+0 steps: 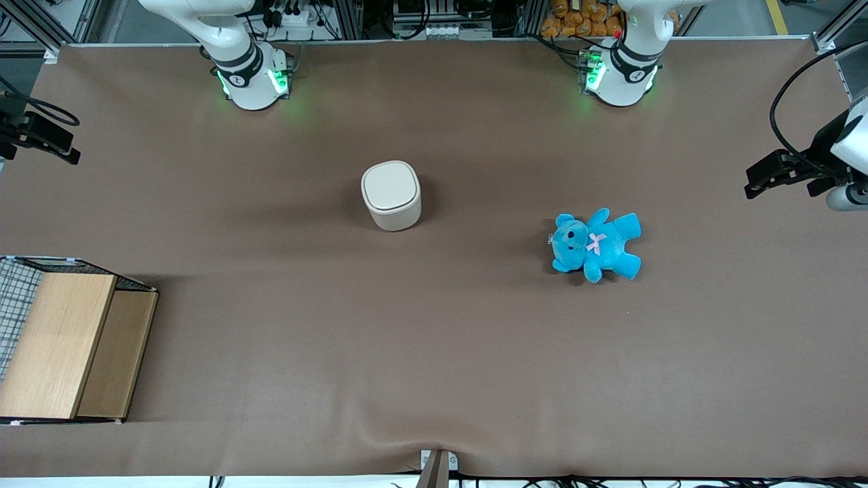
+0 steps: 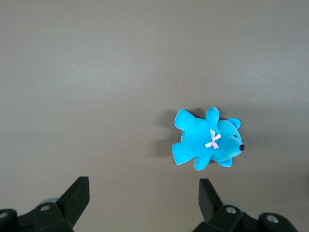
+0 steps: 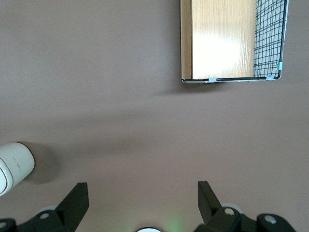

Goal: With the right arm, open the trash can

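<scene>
End effector (image 3: 140,200) spread, trash can (image 1: 391,195) lidded

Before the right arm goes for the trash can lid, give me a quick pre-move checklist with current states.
1. Trash can upright on the table: ok.
2. Lid shut, nothing on it: ok.
3. Gripper open, holding nothing: ok.
4. Gripper over the trash can: not ok, it hangs over bare table toward the working arm's end.
5. Blue teddy apart from the trash can: ok.
6. Wooden box apart from the trash can: ok.
</scene>
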